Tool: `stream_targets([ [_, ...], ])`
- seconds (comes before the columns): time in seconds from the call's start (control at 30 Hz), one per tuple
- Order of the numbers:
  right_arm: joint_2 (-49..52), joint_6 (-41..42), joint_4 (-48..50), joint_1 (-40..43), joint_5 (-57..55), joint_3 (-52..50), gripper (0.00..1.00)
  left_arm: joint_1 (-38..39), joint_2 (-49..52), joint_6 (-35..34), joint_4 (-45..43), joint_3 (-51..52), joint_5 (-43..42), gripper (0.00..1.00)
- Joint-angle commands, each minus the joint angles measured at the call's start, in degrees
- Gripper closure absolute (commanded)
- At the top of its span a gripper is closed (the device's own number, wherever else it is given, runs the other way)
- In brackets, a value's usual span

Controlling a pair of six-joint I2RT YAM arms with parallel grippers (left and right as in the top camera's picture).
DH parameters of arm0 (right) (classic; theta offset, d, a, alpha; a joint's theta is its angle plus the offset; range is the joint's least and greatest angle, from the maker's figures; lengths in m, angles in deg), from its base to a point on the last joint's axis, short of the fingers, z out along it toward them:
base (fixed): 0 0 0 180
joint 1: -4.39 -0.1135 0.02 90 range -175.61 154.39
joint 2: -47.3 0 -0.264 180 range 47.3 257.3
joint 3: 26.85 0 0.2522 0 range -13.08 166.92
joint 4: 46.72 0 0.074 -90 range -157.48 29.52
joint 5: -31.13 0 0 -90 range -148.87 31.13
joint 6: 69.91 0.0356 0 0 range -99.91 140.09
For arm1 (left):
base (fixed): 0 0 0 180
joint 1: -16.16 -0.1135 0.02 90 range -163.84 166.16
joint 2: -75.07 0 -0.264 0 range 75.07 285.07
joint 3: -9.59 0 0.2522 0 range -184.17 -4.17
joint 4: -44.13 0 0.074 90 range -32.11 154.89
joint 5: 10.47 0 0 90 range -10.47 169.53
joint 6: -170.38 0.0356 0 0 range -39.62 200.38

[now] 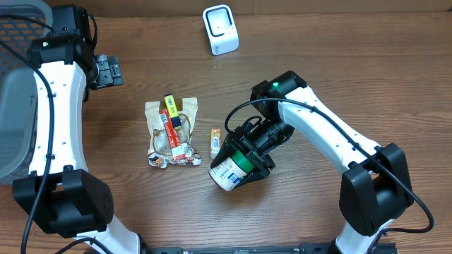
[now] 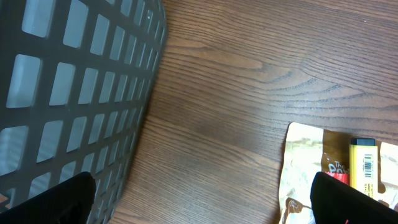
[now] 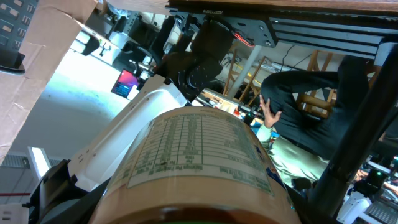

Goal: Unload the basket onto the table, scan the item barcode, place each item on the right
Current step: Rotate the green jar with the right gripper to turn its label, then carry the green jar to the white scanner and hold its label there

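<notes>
- Overhead: we see the right gripper (image 1: 248, 156) closed partway round a smooth, round canister (image 1: 227, 173) with a green band and a white barcode label, just right of the crinkled snack bag (image 1: 171, 134). That arm bends at the elbow, its wrist angled toward the bag. The left gripper (image 1: 107, 70), up and left of the bag, stands wide apart and empty.
- Left wrist: we see a grey plastic mesh basket (image 2: 74, 93) well left of the bag, with the grained wooden table (image 2: 249, 74) between them.
- Right wrist: the canister's curved printed label fills the lower middle of our view.
</notes>
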Motion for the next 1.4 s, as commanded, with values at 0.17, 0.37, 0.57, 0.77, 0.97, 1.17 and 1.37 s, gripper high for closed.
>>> stream_targets([
  [0.17,-0.3,0.3,2.9,-0.1,-2.3,1.3,0.96,-0.1,-0.2,1.1,-0.2,-0.9,0.3,0.0],
  [0.37,-0.3,0.3,15.7,-0.1,-22.3,1.3,0.96,-0.1,-0.2,1.1,-0.2,-0.9,0.3,0.0],
  [0.57,-0.3,0.3,24.6,0.1,-34.9,1.3,0.96,-0.1,-0.2,1.1,-0.2,-0.9,0.3,0.0],
  [0.77,-0.3,-5.6,29.9,2.5,-35.2,3.4,0.96,-0.1,-0.2,1.1,-0.2,-0.9,0.3,0.0],
  [0.97,-0.2,-8.5,22.1,4.0,-44.6,17.7,0.97,-0.1,-0.2,1.1,-0.2,-0.9,0.3,0.0],
  [1.17,1.6,-15.3,10.7,4.0,-54.2,40.7,0.97,-0.1,-0.2,1.1,-0.2,-0.9,0.3,0.0],
  [1.37,3.0,-24.8,20.2,3.9,-61.1,48.6,0.96,-0.1,-0.2,1.1,-0.2,-0.9,0.3,0.0],
])
